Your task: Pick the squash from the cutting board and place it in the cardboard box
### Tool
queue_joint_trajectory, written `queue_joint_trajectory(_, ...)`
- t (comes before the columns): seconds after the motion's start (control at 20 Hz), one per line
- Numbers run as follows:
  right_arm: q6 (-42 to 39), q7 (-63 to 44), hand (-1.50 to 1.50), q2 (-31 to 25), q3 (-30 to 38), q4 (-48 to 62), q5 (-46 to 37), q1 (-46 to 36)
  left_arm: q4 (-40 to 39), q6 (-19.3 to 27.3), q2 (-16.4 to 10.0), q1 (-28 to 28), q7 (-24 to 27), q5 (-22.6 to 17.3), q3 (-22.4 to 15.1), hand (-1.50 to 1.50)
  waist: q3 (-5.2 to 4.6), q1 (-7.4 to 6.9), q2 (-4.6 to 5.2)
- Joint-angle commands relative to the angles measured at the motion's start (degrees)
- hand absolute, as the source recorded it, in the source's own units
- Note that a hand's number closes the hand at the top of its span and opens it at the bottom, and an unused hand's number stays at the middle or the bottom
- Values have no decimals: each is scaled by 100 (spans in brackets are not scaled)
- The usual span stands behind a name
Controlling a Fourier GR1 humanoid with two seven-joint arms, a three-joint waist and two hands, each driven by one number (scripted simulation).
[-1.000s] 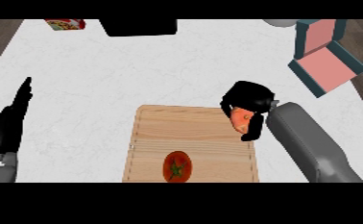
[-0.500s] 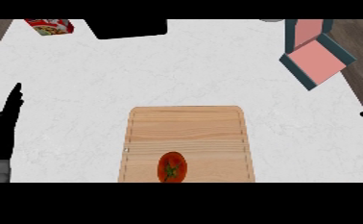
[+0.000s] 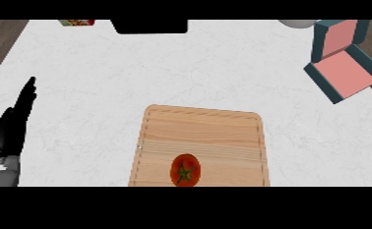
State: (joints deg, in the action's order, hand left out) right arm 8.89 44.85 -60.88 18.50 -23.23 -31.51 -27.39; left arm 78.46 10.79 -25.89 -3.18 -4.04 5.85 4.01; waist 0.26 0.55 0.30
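Observation:
A red, round tomato (image 3: 185,170) with a green stem lies on the wooden cutting board (image 3: 203,134), near the board's front edge. The box (image 3: 339,61), teal outside and pink inside, stands open at the far right of the counter. My left hand (image 3: 16,120) rests at the left edge with its fingers straight and pointing up, well apart from the board. My right hand shows nowhere in the head view.
A black rectangular object (image 3: 149,26) sits at the counter's back edge. A small red and green packet (image 3: 77,22) lies at the back left. Part of a grey round object (image 3: 296,23) shows at the back right, beside the box.
One second ago my right hand was curled at the board's right edge; it has left the view. The view has shifted, and the tomato lies in the same spot on the board.

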Motion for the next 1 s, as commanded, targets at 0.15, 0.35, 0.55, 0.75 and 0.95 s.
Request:
queue_joint_trajectory(0.15,-589,645,150,-123,233,373,252,-464,-107,-33,148,-74,123,168,-52,0,-16,-145,-3)
queue_joint_trajectory(0.35,-1211,40,150,-1,78,319,213,-1195,-395,-16,236,-342,224,259,-68,0,-22,-170,3)
queue_joint_trajectory(0.55,-1239,-475,150,281,93,530,214,-1834,-156,-163,103,-45,275,175,37,0,-16,-290,18)
queue_joint_trajectory(0.75,-1352,-1111,150,585,-14,621,124,-2468,-411,-191,185,-467,158,269,-19,0,-19,-257,31)
queue_joint_trajectory(0.95,-1261,-1759,150,970,-72,896,28,-3030,-534,-121,300,-732,87,372,-104,0,-16,-373,96)
